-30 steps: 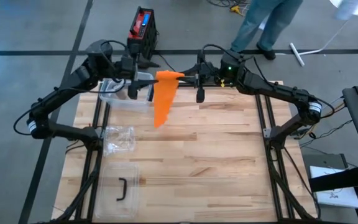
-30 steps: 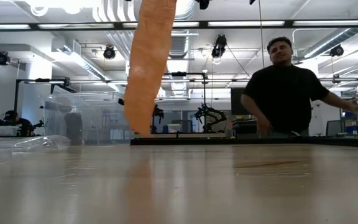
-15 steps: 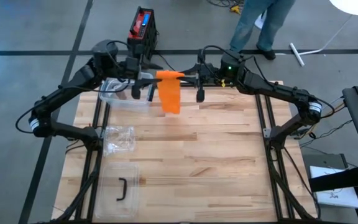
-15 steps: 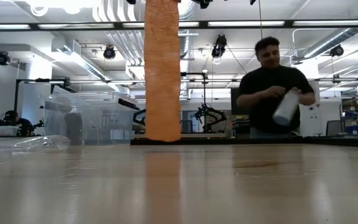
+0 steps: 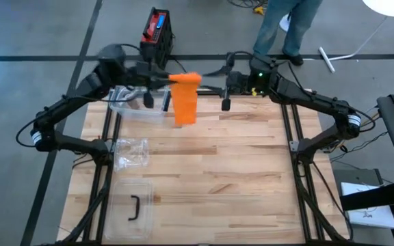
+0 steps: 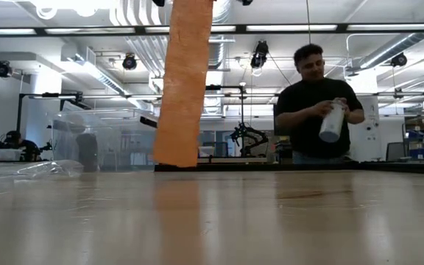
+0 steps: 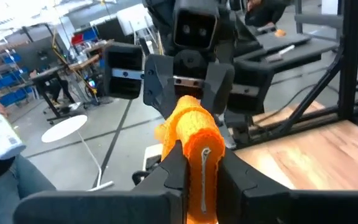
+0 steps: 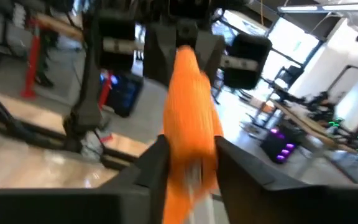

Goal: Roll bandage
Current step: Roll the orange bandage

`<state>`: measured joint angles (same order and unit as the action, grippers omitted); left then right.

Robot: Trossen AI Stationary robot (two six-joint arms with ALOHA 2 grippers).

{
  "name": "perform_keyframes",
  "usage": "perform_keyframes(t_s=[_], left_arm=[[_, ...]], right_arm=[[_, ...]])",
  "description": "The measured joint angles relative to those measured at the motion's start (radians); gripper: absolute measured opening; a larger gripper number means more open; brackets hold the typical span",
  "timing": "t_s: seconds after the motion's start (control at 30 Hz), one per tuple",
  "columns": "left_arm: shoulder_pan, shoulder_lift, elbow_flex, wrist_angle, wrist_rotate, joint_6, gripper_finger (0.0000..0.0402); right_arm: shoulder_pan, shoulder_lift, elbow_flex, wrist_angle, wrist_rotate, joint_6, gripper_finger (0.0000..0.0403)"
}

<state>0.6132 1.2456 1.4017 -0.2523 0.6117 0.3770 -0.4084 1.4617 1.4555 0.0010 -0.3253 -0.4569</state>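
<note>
Left tool (image 7: 202, 163) clamps orange bandage (image 5: 185, 104) roll; strip hangs near-vertical, slightly tilted. Right tool (image 8: 186, 163) astride roll, slack.

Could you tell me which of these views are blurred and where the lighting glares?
Right wrist view: the orange bandage and everything behind it are smeared by motion. Left wrist view: bandage fairly crisp, room soft. Low view: sharp, with bright ceiling strip lights. High view: evenly lit, a blown-out white table top at the corner.
</note>
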Motion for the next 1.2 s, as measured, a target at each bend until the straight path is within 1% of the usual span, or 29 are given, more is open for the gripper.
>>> perform_keyframes(t_s=[0.1, 0.23, 0.3, 0.4, 0.5, 0.6, 0.67, 0.8, 0.83, 0.87, 1.0, 1.13, 1.2], left_arm=[[0.002, -0.030, 0.003, 0.024, 0.001, -0.021, 0.0028], [0.000, -0.038, 0.003, 0.028, 0.005, -0.033, 0.0028], [-0.002, -0.035, 0.002, 0.029, 0.034, -0.049, 0.0028], [-0.001, -0.037, 0.003, 0.047, 0.083, -0.056, 0.0028], [-0.004, -0.035, -0.001, 0.043, 0.105, -0.070, 0.0029], [-0.005, -0.033, -0.009, 0.039, 0.108, -0.072, 0.0029], [-0.004, -0.035, -0.011, 0.041, 0.111, -0.073, 0.0029], [-0.004, -0.035, -0.015, 0.035, 0.113, -0.073, 0.0029], [-0.004, -0.035, -0.017, 0.027, 0.113, -0.073, 0.0029], [-0.004, -0.035, -0.018, 0.020, 0.117, -0.073, 0.0029], [-0.004, -0.039, -0.024, -0.009, 0.141, -0.073, 0.0029], [-0.004, -0.036, -0.031, -0.028, 0.161, -0.072, 0.0029], [-0.004, -0.037, -0.032, -0.033, 0.163, -0.065, 0.0029]], right_arm=[[-0.002, -0.030, 0.001, -0.036, 0.059, -0.059, 0.0163], [-0.001, -0.010, 0.001, -0.032, 0.066, -0.067, 0.0215], [0.005, 0.017, 0.000, 0.016, 0.060, -0.032, 0.0229], [0.005, 0.055, 0.000, 0.077, 0.063, -0.032, 0.0228], [0.017, 0.085, 0.000, 0.148, 0.061, -0.038, 0.0206], [0.029, 0.100, 0.000, 0.212, 0.053, -0.059, 0.0167], [0.034, 0.105, 0.000, 0.237, 0.051, -0.089, 0.0130], [0.043, 0.111, 0.000, 0.238, 0.058, -0.159, 0.0033], [0.046, 0.109, 0.000, 0.237, 0.057, -0.172, 0.0017], [0.049, 0.105, -0.001, 0.236, 0.057, -0.193, 0.0010], [0.048, 0.074, -0.002, 0.258, 0.069, -0.241, 0.0005], [0.048, 0.044, -0.001, 0.261, 0.129, -0.298, 0.0003], [0.048, 0.034, -0.002, 0.250, 0.133, -0.322, 0.0001]])
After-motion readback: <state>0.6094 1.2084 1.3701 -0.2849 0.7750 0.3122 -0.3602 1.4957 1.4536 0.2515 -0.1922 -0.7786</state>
